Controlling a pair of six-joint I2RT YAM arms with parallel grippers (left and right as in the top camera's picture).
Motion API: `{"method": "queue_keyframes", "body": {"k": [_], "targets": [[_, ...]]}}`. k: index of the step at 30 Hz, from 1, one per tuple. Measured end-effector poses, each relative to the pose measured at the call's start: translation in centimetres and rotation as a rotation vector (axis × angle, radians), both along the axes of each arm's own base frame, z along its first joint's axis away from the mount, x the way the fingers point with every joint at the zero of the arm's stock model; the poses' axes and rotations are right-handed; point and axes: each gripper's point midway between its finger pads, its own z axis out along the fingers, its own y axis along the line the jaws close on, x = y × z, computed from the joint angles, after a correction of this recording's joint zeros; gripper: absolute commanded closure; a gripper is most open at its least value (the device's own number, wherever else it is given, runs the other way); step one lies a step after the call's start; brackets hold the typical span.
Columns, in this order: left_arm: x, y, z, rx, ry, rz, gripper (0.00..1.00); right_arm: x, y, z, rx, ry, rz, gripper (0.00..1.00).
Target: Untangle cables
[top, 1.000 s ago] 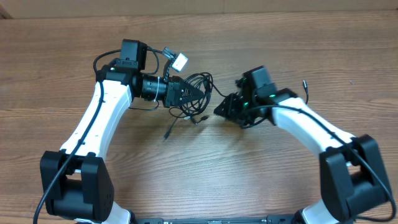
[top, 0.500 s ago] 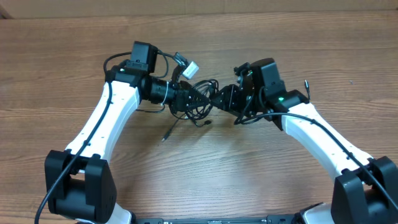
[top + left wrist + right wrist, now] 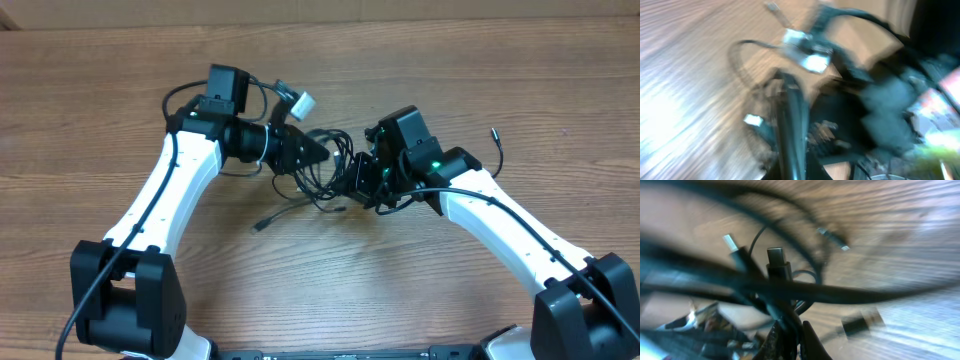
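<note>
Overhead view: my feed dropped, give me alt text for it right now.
Both arms meet at mid-table over a tangle of thin black cables, with the left gripper and right gripper each shut on it from opposite sides. One plug end trails loose onto the wooden table, on the side nearer the arm bases.

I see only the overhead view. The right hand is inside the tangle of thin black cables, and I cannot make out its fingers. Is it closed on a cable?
Observer: Yes. In the right wrist view the right hand is shut on one strand of the thin black cables.
Operator: Is any plug end near that grip?
Observer: A black rectangular plug stands just above it, apparently on the pinched strand.
</note>
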Motion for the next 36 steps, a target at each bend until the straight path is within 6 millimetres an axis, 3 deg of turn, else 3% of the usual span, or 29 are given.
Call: {"method": "queue_keyframes", "body": {"k": [7,11,13,16,18,20,23,28,32,36], "targets": [[3.9,4.3,-4.6,0.314,0.204,0.470,0.96,-2.1,0.9,0.5,0.050,0.058,0.080,0.96],[7.8,7.2,-4.2,0.328,0.192,0.758,0.96,-4.6,0.1,-1.3,-0.051,0.138,0.089,0.96],[9.0,8.6,-4.0,0.311,0.213,0.884,0.96,-4.4,0.4,-1.2,-0.040,0.101,0.119,0.96],[9.7,9.1,-3.8,0.286,0.235,0.963,0.96,-3.8,0.8,-0.9,-0.026,0.035,0.156,0.96],[9.8,8.0,-3.2,0.265,0.200,0.908,0.96,-3.4,0.4,-1.3,-0.057,-0.001,0.161,0.86],[9.2,6.0,-2.7,0.241,0.146,0.760,0.96,-2.8,-0.1,-1.7,-0.098,-0.030,0.146,0.65],[5.9,2.6,-2.1,0.195,0.093,0.437,0.96,-1.4,-1.3,-2.1,-0.155,-0.075,0.113,0.48],[0.4,0.4,-1.9,0.132,0.059,0.085,0.96,1.3,-4.5,-2.4,-0.201,-0.101,0.016,0.43],[-0.7,0.1,-1.2,0.082,-0.002,-0.015,0.96,3.7,-6.8,-2.1,-0.205,-0.161,-0.035,0.38],[-1.0,-0.4,-0.3,0.022,-0.045,-0.067,0.96,3.7,-6.3,-1.6,-0.176,-0.241,0.070,0.35]]}}
